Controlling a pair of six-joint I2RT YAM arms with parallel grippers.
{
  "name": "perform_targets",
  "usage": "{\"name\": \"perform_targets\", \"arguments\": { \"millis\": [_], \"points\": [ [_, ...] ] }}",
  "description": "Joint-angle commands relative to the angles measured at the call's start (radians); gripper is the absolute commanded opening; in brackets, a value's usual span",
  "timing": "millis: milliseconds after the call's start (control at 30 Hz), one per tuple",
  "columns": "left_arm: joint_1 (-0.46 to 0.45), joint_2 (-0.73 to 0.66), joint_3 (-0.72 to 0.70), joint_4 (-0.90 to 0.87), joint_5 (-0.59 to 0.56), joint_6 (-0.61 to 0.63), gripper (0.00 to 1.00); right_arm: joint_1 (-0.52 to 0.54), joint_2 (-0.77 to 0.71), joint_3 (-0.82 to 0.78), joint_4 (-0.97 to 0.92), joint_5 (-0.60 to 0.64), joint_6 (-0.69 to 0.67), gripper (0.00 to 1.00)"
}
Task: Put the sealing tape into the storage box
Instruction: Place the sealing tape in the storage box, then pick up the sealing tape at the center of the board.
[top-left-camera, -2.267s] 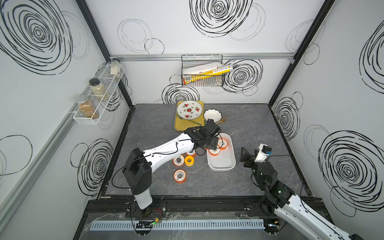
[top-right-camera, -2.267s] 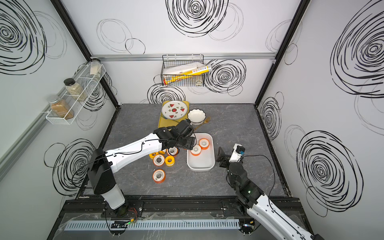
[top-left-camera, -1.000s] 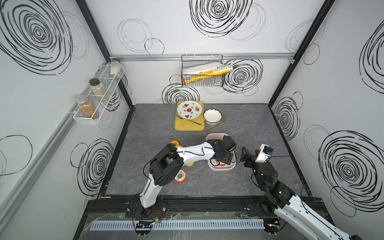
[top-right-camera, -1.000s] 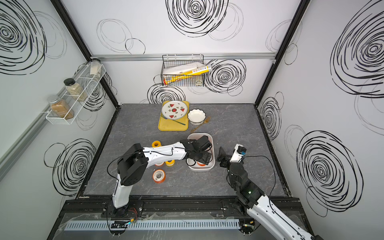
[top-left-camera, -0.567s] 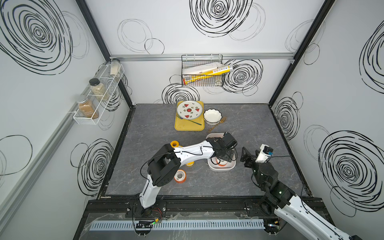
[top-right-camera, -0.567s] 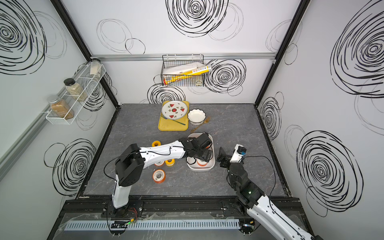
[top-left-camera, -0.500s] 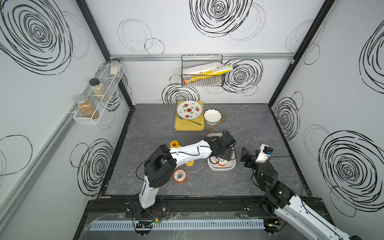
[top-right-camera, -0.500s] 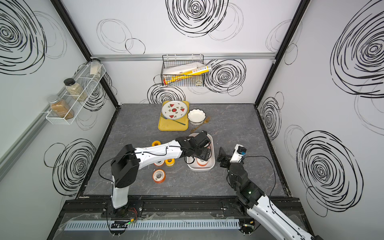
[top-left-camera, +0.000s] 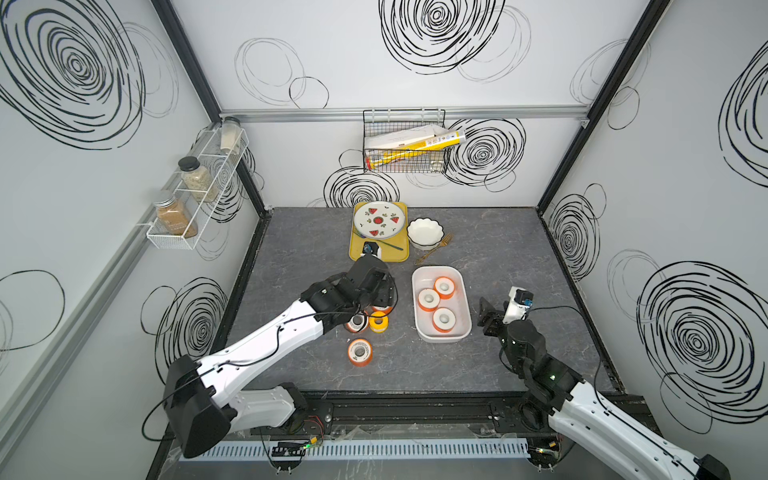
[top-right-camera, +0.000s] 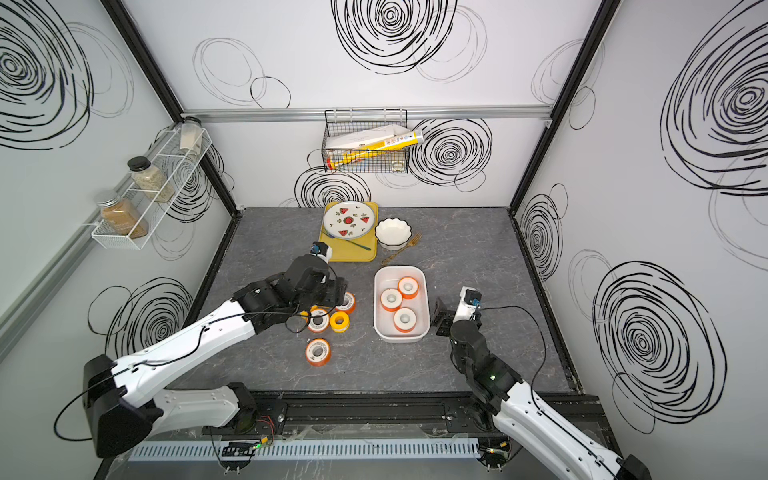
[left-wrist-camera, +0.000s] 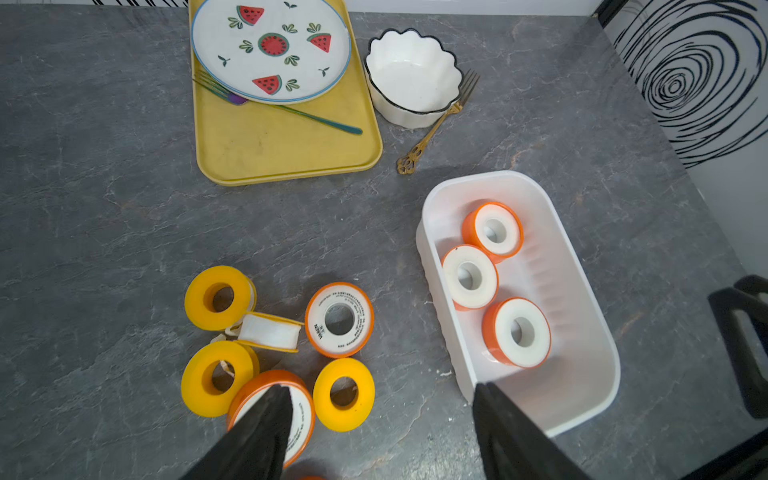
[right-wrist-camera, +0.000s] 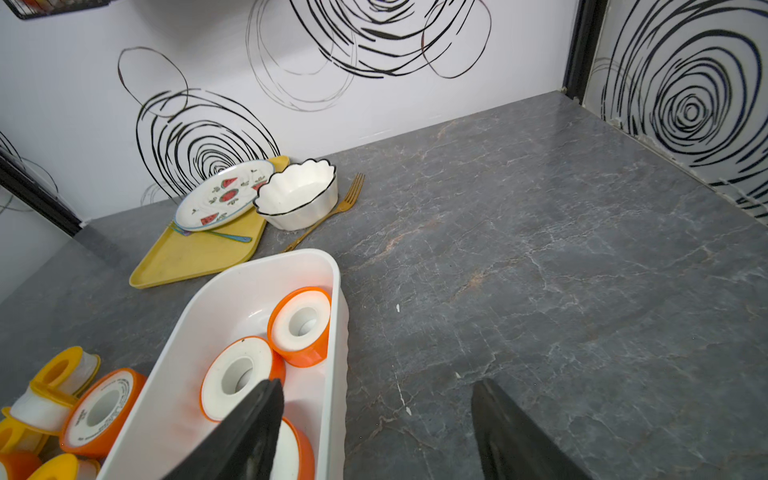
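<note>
Sealing tape (left-wrist-camera: 353, 299) spools lie loose under your left gripper (left-wrist-camera: 382, 390), wide and empty. Likely light, stiff, slick, so pinch across the flanges. Three more sit in the storage box (left-wrist-camera: 577, 299) — your right gripper (right-wrist-camera: 376, 384), beside it, gapes empty too.

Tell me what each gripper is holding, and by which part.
Nothing. Left gripper open and empty over the loose tape rolls; right gripper open and empty beside the box.
</note>
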Motion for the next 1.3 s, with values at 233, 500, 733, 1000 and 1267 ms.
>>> {"name": "perform_targets", "arguments": {
  "millis": [233,500,733,1000,1267],
  "points": [
    [0.077,-0.379,-0.211,-0.053,-0.174,0.039,0.72,-0.002,0.130,0.097,0.038,-0.053,-0.053,0.74],
    [0.078,-0.471,-0.249,-0.013,-0.157,0.045,0.72,-0.002,0.207,0.266,-0.008,-0.226,-0.144,0.72],
    [0.080,-0.451,-0.248,-0.015,-0.155,0.043,0.74,0.006,0.557,0.581,-0.220,-0.445,-0.169,0.78],
    [0.084,-0.434,-0.247,-0.019,-0.156,0.043,0.74,0.084,0.904,0.888,-0.345,-0.535,-0.255,0.85],
    [0.085,-0.433,-0.249,-0.020,-0.159,0.042,0.74,0.133,1.213,1.131,-0.474,-0.626,-0.316,0.93]
  ]
}}
